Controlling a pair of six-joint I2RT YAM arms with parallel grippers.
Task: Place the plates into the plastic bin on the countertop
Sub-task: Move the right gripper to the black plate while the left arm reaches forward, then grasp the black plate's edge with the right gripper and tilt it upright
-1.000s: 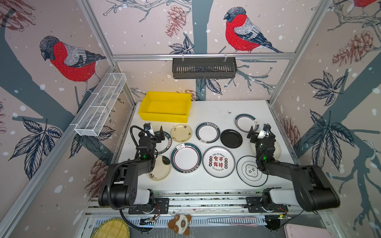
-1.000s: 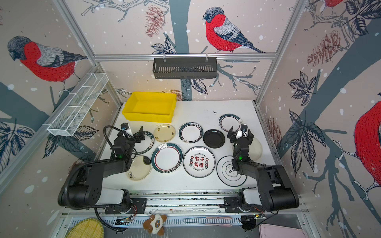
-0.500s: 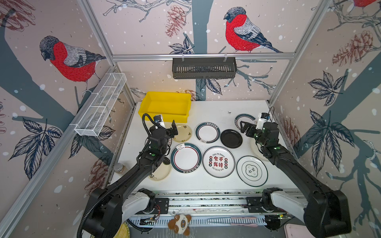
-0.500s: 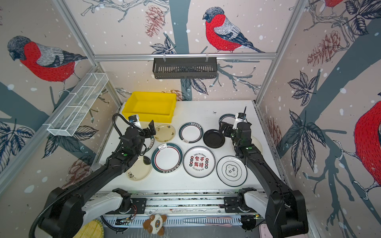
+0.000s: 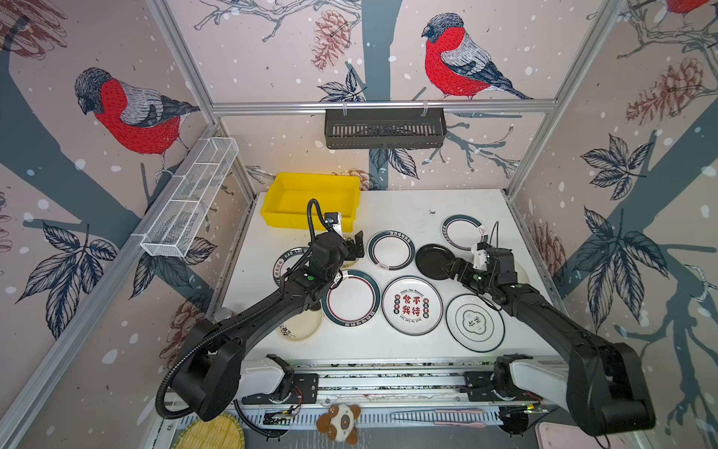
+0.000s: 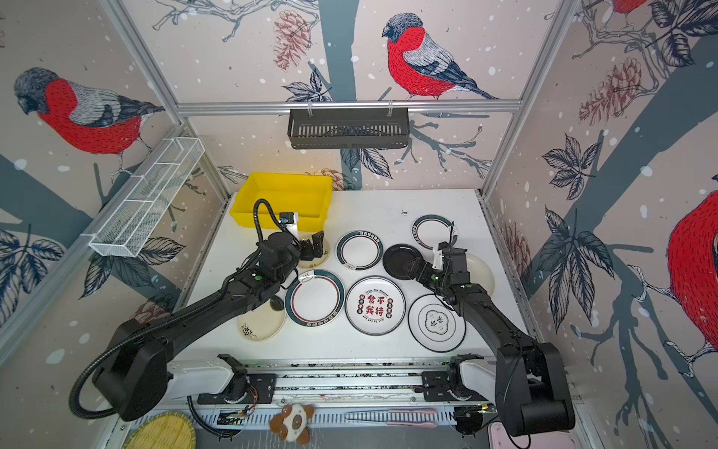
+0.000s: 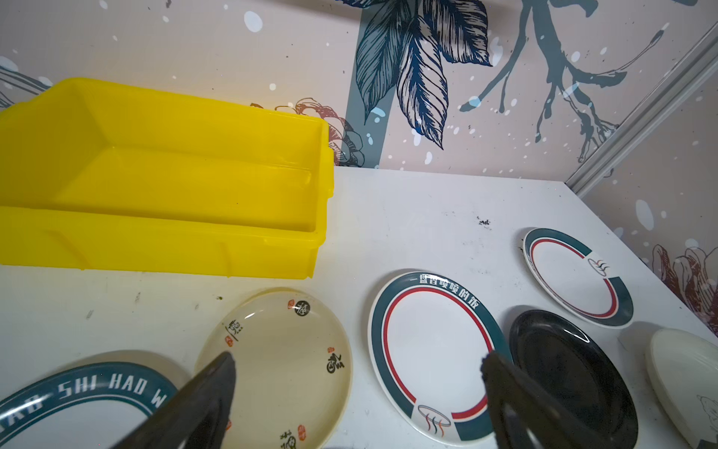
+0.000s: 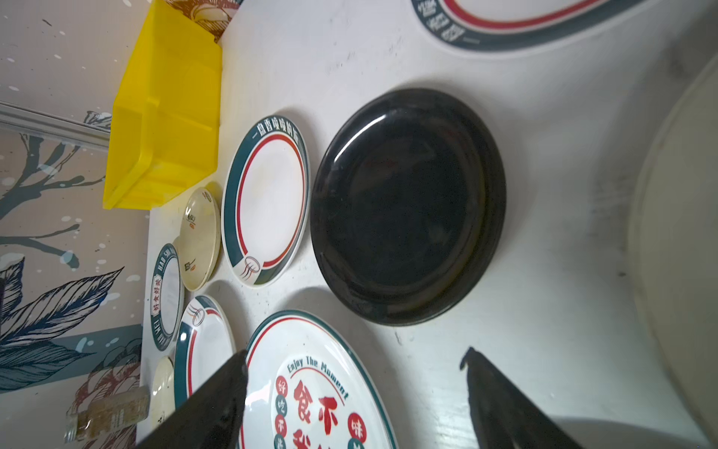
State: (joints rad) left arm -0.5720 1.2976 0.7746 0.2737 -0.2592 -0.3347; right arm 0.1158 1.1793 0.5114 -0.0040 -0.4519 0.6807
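While left pincer (image 7: 357,357) stands wide over edge of cream plate (image 7: 279,342) | plastic bin (image 7: 155,245) wall beyond | right pincer (image 8: 355,353) wide, empty | black plate (image 8: 408,206) rim just ahead, bare counter (image 8: 427,342) between.

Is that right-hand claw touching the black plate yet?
Apart. In the right wrist view, bare white countertop shows between the black plate and both fingertips of the open right gripper.

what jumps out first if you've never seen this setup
Red-breasted birds on the wallpaper all round the cell. Next, the bright yellow bin, empty at the back left of the countertop, with plates spread out before it. The left gripper and right gripper reach in, both open over the plates.
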